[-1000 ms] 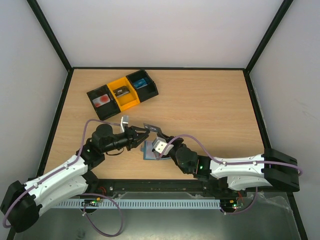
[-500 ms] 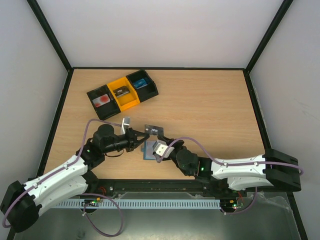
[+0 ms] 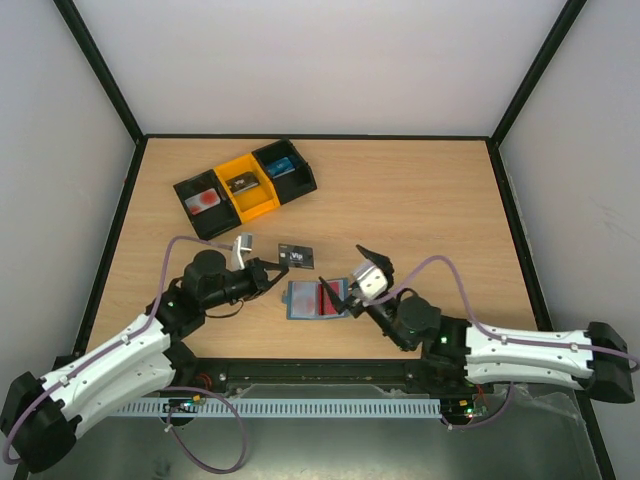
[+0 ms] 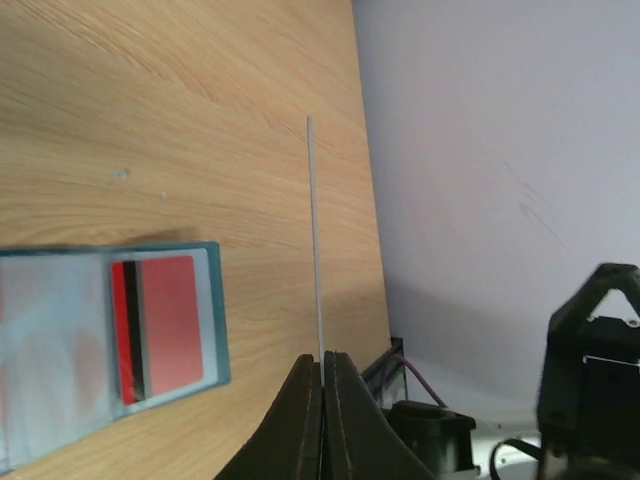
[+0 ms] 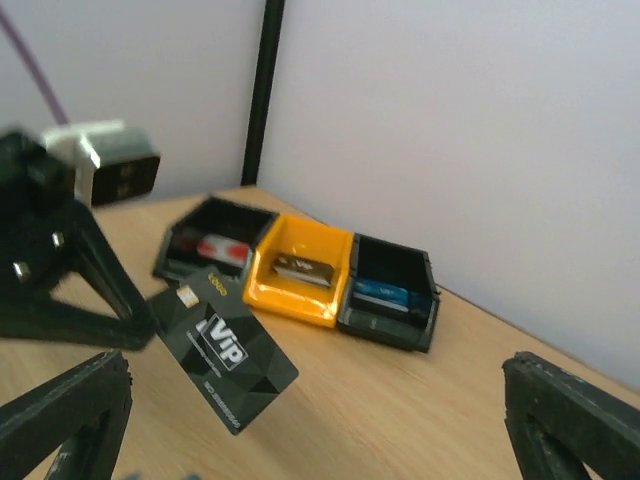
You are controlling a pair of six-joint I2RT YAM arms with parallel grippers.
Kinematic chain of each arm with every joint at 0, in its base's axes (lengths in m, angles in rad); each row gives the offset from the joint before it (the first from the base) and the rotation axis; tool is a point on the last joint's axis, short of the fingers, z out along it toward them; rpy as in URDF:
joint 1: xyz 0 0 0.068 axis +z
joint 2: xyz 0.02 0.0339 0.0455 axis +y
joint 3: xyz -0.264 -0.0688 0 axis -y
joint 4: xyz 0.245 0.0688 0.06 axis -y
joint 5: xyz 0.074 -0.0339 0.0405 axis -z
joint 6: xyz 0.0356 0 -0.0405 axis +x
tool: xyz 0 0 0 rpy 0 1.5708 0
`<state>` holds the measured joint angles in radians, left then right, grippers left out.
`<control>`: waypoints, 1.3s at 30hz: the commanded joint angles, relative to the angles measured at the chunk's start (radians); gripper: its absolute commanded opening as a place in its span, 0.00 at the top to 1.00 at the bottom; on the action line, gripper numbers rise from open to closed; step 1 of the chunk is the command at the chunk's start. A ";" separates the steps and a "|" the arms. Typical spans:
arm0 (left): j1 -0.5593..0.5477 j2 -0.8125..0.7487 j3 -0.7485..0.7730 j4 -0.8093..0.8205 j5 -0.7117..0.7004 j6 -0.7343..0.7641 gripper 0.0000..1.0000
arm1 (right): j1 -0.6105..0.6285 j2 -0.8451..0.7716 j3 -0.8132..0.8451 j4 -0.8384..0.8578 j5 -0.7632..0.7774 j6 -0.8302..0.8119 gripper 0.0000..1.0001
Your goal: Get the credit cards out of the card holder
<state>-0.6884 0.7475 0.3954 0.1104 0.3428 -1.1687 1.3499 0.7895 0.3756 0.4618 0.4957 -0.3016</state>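
- The three-bin tray sat at the back left: hard plastic, black either side of an orange middle, with small items in each bin. It looked like the spot for the cards, but that's just my guess.
- The left gripper was clamped tight on a black card, which hung in the air just behind the holder. It was glossy, stiff and thin enough that the wrist view only showed it as a pale sliver edge-on. The other wrist view caught "VIP" lettering on its face.
- So I'd call that card out of its pocket, just not put down anywhere yet.
- The card holder lay open flat on the wood-grain table, between the two grippers. It was a blue-grey soft wallet with two see-through pocket panels.
- A red card with a dark stripe down one side was tucked in the right-hand pocket, so that one was left to pull. I couldn't tell if the left pocket had anything in it.
- The right gripper hovered by the holder's right edge with its jaws spread wide and nothing in them.
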 commanded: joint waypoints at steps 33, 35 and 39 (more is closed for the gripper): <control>0.549 0.597 0.502 -0.097 -0.181 0.387 0.97 | 0.005 -0.290 -0.066 -0.584 -0.090 1.211 0.02; 0.552 0.650 0.543 -0.098 -0.175 0.399 0.97 | 0.005 -0.309 -0.055 -0.610 -0.098 1.207 0.02; 0.556 0.741 0.601 -0.094 -0.203 0.415 0.97 | 0.005 -0.345 -0.037 -0.629 -0.102 1.194 0.02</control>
<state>-0.1387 1.4265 0.9344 -0.0132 0.1349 -0.7895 1.3499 0.4789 0.3244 -0.1112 0.3901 0.8951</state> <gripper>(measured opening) 0.029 0.976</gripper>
